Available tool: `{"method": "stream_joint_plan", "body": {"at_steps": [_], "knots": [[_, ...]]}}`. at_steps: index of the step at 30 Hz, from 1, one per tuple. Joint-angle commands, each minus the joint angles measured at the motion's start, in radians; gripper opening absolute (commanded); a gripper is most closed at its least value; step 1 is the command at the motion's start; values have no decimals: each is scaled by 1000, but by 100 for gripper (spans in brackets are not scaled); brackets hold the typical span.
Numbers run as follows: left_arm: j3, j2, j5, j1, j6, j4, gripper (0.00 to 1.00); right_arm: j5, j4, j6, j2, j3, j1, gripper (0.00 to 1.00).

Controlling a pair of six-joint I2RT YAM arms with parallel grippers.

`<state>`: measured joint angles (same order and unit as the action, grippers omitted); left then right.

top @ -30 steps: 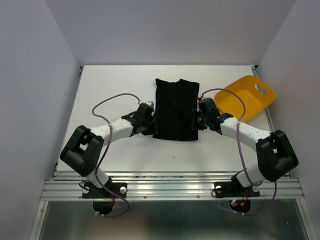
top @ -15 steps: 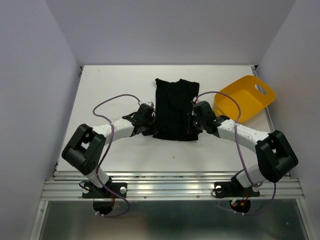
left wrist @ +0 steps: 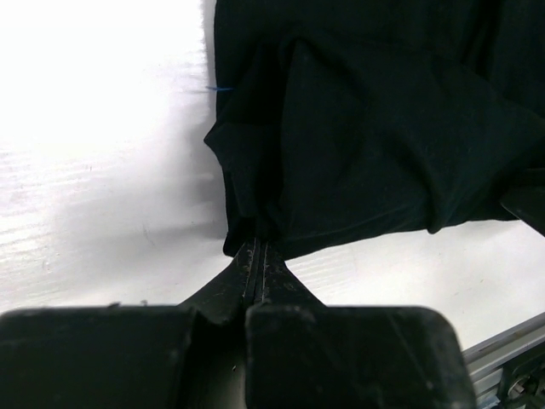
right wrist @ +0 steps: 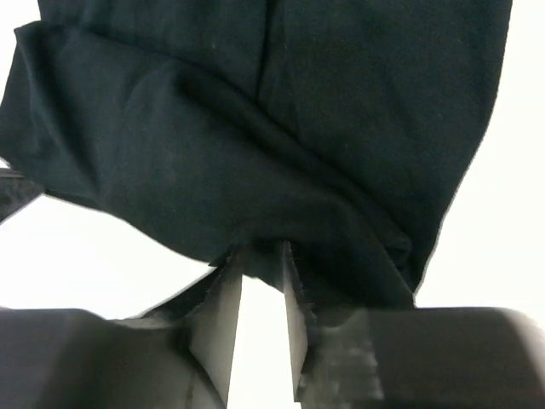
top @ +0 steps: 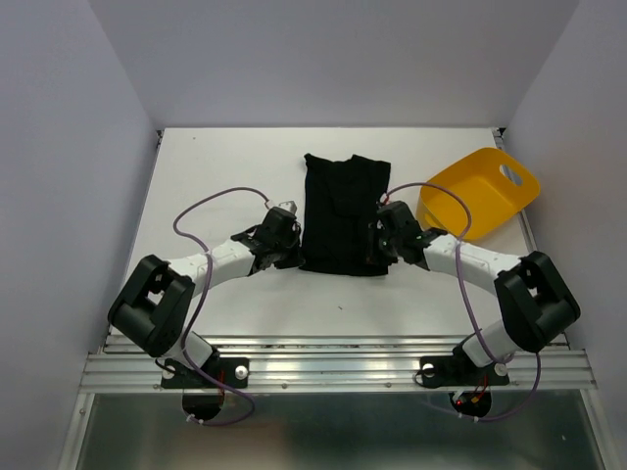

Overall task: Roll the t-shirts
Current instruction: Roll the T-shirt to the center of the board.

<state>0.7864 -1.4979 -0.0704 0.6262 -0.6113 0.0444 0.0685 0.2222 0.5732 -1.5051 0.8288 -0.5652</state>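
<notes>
One black t-shirt (top: 343, 215) lies folded into a long strip at the middle of the white table (top: 216, 176). My left gripper (top: 294, 258) sits at its near left corner, shut on the t-shirt. In the left wrist view the gripper (left wrist: 257, 245) has its fingers pressed together where the t-shirt (left wrist: 383, 128) puckers. My right gripper (top: 380, 252) is at the near right corner. In the right wrist view that gripper (right wrist: 260, 251) is open a narrow gap, with the edge of the t-shirt (right wrist: 255, 128) beneath its tips.
A yellow plastic tub (top: 480, 191) lies tilted at the right of the table, close behind my right arm. Purple cables loop over both arms. A metal rail (top: 333, 367) runs along the near edge.
The left gripper has closed on the t-shirt's near left corner. The right gripper has shifted left against the t-shirt, and its jaws have parted a little.
</notes>
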Motion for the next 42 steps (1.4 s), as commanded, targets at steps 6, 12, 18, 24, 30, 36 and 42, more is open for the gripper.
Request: {"method": "stream_joint_plan", "body": {"at_steps": [6, 12, 18, 24, 30, 36, 42], "knots": [[-32, 57, 11, -2, -5, -24, 0, -220, 37, 51, 293, -105, -7, 61], [-18, 38, 0, -3, 1, -28, 0, -185, 57, 93, 270, -163, -7, 59], [-21, 31, 0, -3, 1, -34, 0, -200, 34, 90, 240, -166, -7, 51], [-18, 24, -6, -2, -1, -37, 0, -210, -3, 82, 212, -160, -7, 33], [-19, 28, -9, -2, 5, -34, 0, -263, -7, 88, 215, -163, -7, 1], [-27, 42, -9, -10, 13, -23, 0, -289, -4, 94, 252, -183, 2, 1], [-52, 87, -2, -32, 12, -23, 0, -296, -1, 105, 287, -206, 13, 1]]}}
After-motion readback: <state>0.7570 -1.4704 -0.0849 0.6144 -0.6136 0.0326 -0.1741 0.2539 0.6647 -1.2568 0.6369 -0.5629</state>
